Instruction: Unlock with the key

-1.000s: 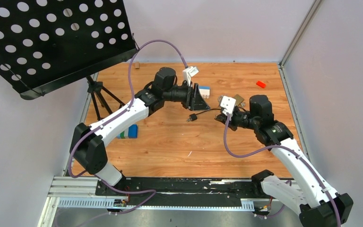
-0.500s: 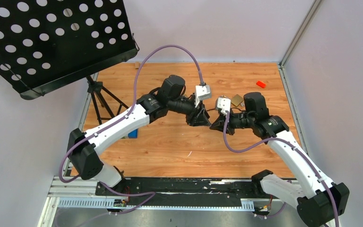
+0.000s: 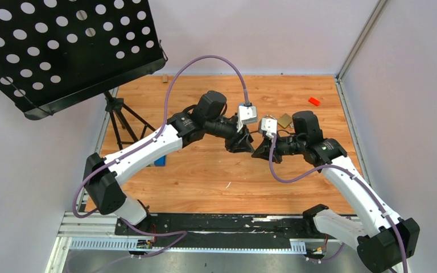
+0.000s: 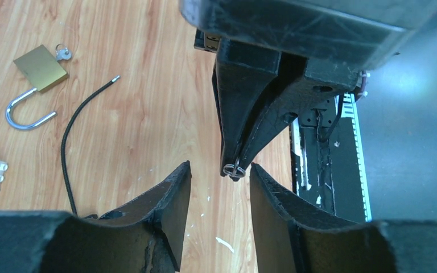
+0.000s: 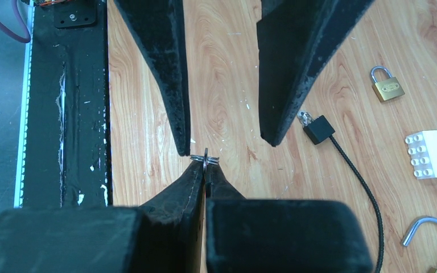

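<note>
Key: the key [image 4: 234, 169] is pinched at the very tip of the right gripper, lifted off the wood near the middle of the table; only a small grey wire ring and a sliver of dull metal stick out, seen edge-on, so the blade's shape cannot be made out
Right gripper: the right gripper [image 5: 203, 170] has its fingers pressed together on the key, holding it by one end, probably so that the rest stays free for the other arm to take
Left gripper: the left gripper [image 4: 219, 169] faces it tip to tip, fingers parted with one on each side of the key and nothing held; one pad is just beside the ring, contact unclear; this reads as a hand-over or regrip
Small lock: the small brass padlock [image 5: 388, 85] lies flat at 2 o'clock from the key in the right wrist view, shackle closed, well apart, likely the lock awaiting the key
Large lock: the large brass padlock [image 4: 38, 68] lies at 10 o'clock in the left wrist view, its shackle swung open
Cable: the black cable [image 5: 353, 170] has its blocky end near one left finger, at about 2 o'clock
Brick: the white and blue brick [image 5: 435, 152] lies at 3 o'clock, beyond the cable
</note>
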Robot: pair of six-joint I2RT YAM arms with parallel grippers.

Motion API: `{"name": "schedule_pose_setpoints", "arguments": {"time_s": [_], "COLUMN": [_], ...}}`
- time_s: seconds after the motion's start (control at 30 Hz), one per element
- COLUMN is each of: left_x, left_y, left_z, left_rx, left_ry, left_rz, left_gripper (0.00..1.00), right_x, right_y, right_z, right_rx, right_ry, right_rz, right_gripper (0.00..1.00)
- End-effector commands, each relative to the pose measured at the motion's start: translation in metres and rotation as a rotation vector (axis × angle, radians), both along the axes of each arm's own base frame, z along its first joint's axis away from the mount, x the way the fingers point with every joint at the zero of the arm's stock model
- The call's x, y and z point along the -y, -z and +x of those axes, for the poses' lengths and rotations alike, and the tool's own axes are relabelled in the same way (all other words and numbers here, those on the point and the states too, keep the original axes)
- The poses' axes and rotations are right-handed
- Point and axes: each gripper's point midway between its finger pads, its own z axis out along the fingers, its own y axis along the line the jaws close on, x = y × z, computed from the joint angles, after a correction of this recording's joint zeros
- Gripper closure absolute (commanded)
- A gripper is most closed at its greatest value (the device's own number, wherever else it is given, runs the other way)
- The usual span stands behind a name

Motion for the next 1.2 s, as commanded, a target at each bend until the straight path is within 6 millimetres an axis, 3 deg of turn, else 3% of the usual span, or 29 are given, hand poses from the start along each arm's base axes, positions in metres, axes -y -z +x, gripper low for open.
{"name": "schedule_pose_setpoints", "arguments": {"time_s": [0.0, 0.27, 0.8, 1.0, 1.17], "left_x": [0.011, 0.016, 0.018, 0.016, 0.012], "left_y": [-0.013, -0.004, 0.009, 0.014, 0.007], "left_z": [0.002, -0.005, -0.011, -0.014, -0.009], "left_rx": [0.035, 0.003, -0.034, -0.042, -0.019], "left_ry": [0.022, 0.041, 0.079, 0.087, 0.036], "left_rz": [-0.035, -0.030, -0.015, -0.013, -0.043], "left_gripper": [0.50, 0.55, 0.98, 1.00, 1.00], "right_x": [-0.005, -0.004, -0.003, -0.001, 0.003], "right_y": [-0.013, -0.012, -0.015, -0.014, -0.011], "right_z": [0.000, 0.001, 0.003, 0.006, 0.011], "right_rx": [0.026, 0.034, 0.047, 0.061, 0.084], "right_ry": [-0.029, -0.019, -0.004, 0.018, 0.058], "right_rz": [0.037, 0.033, 0.037, 0.031, 0.017], "right_gripper": [1.00, 1.00, 0.99, 0.92, 0.72]}}
